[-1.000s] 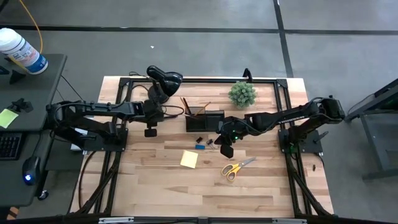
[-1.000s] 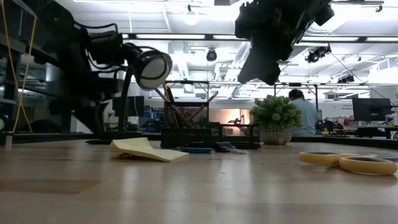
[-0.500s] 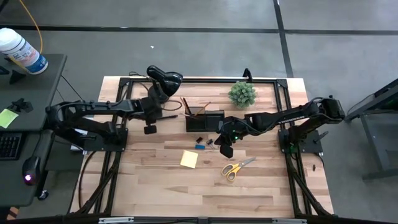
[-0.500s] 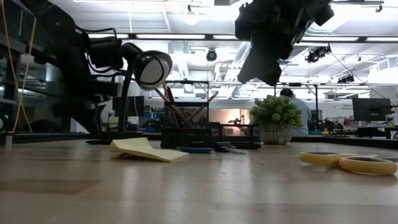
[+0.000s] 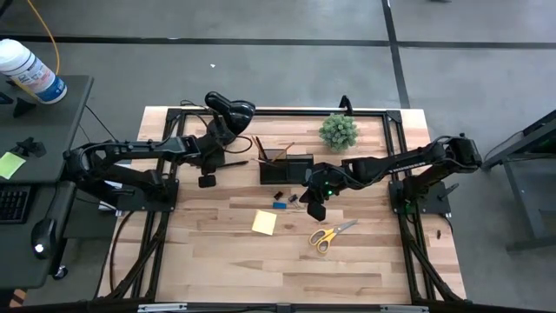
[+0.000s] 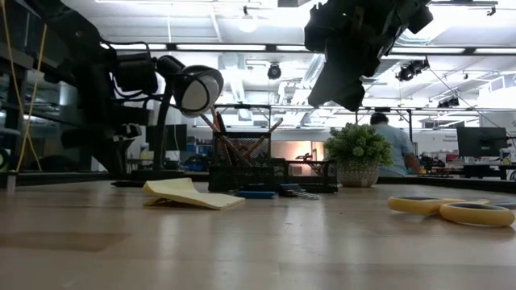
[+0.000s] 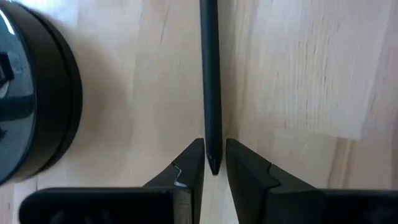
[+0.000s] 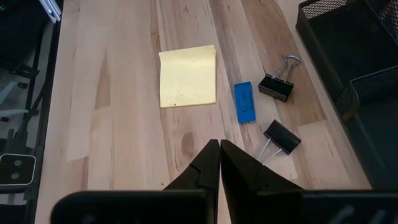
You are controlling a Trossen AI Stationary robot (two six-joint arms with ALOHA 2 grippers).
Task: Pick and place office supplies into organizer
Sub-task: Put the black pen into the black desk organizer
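- The organizer stands at the far middle of the table. A few pens already stick up out of its tall cup.
- Just in front of the organizer lie two black clips and a tiny blue block. The yellow sticky pad is a little farther out. The yellow scissors lie farthest from it.
- The left claw is beside the organizer, near the desk lamp. It looks to be open around the tip of a dark pen.
- In the last second the left claw has slid a little away from the organizer, toward its own side. I think it has not yet taken hold of the pen, and the pen is not in the cup yet.
- The right claw is pressed together and holds nothing. It has not moved. It hangs over the clips in front of the organizer.
- A small green plant sits on the organizer's other side from the lamp.
- The table is light wood planks.
- Far behind the organizer is a big bright room, where a person has shifted a bit.
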